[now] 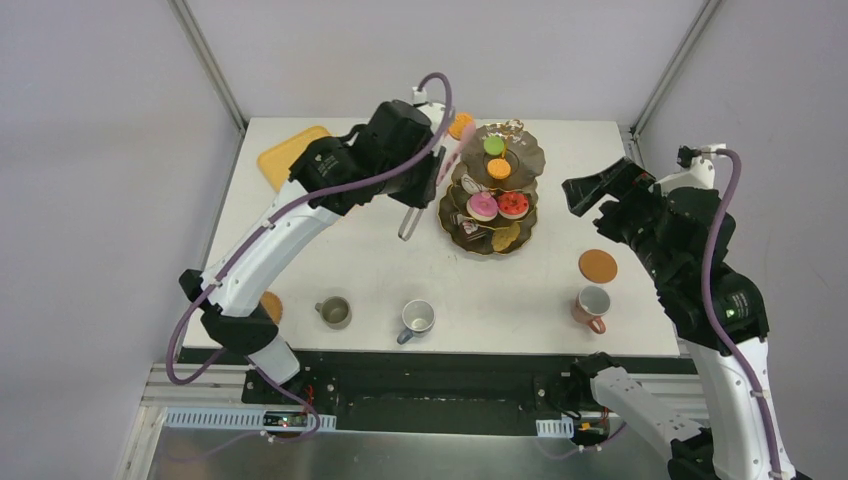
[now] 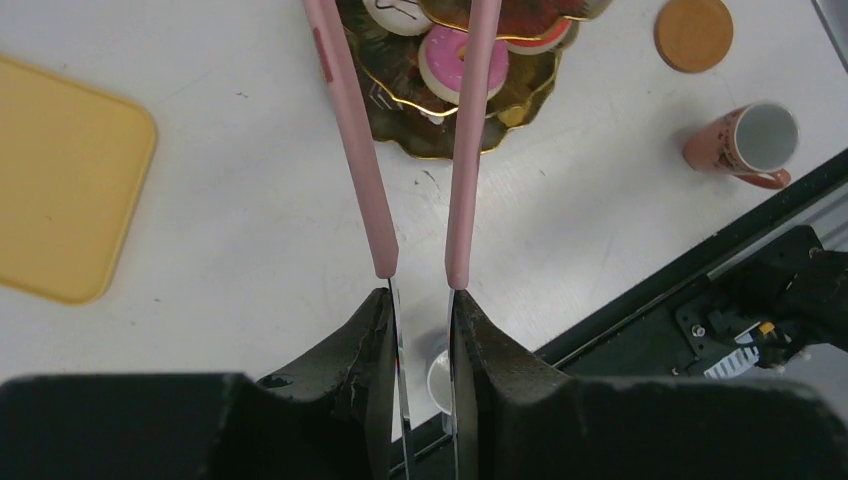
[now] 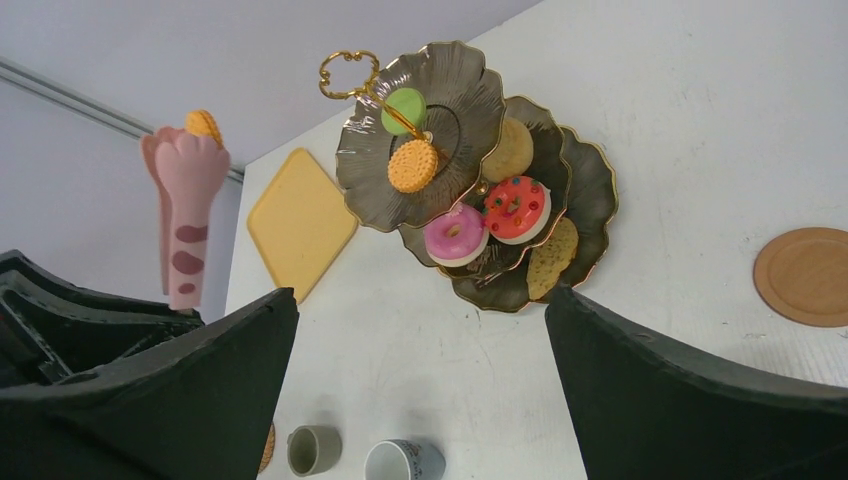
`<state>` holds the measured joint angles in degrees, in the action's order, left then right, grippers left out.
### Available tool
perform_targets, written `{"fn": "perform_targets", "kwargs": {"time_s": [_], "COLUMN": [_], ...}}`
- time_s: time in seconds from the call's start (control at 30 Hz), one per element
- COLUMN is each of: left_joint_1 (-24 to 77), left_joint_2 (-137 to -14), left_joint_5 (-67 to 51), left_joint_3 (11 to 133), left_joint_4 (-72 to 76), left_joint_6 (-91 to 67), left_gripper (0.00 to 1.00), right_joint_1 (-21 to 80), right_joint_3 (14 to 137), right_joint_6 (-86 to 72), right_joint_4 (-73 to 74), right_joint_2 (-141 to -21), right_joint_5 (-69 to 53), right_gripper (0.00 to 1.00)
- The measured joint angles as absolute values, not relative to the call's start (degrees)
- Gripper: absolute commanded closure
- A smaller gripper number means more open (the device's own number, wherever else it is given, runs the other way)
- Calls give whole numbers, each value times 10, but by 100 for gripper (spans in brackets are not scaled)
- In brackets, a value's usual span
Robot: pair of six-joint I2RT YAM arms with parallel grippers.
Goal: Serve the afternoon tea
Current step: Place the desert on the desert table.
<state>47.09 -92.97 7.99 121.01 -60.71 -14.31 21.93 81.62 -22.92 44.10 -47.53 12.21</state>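
The dark gold-rimmed stand (image 1: pixel 528 160) stands at the back middle of the table. It holds a green macaron (image 1: pixel 493 145), an orange macaron (image 1: pixel 498 168), a pink doughnut (image 1: pixel 482 206) and a red doughnut (image 1: pixel 513 204). My left gripper (image 1: pixel 425 175) is shut on pink-handled tongs (image 2: pixel 360 170), just left of the stand. The tongs' tips pinch another orange macaron (image 1: pixel 461 125) beside the top tier; it also shows in the right wrist view (image 3: pixel 203 123). My right gripper (image 1: pixel 590 190) is open and empty, right of the stand. Olive (image 1: pixel 334 312), grey-blue (image 1: pixel 417 318) and pink (image 1: pixel 592 305) mugs stand near the front edge.
A yellow-orange tray (image 1: pixel 290 155) lies at the back left. One brown coaster (image 1: pixel 598 266) lies behind the pink mug, another (image 1: pixel 270 306) at the front left by the left arm. The table's front edge drops to a black rail.
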Motion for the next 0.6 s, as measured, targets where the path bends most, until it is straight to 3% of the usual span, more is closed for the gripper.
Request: {"fn": "perform_targets", "kwargs": {"time_s": [0.23, 0.6], "left_joint_1": [543, 535], "left_joint_2": [-975, -1122], "left_joint_5": [119, 127], "left_joint_3": [1226, 1349], "left_joint_4": [-614, -668], "left_joint_6": [-143, -162], "left_gripper": [96, 93], "right_joint_1": [219, 219], "right_joint_3": [813, 811], "right_joint_6": [-229, -231], "right_joint_4": [440, 441], "right_joint_2": [-451, -442], "right_joint_5": [123, 127], "right_gripper": [1, 1]}}
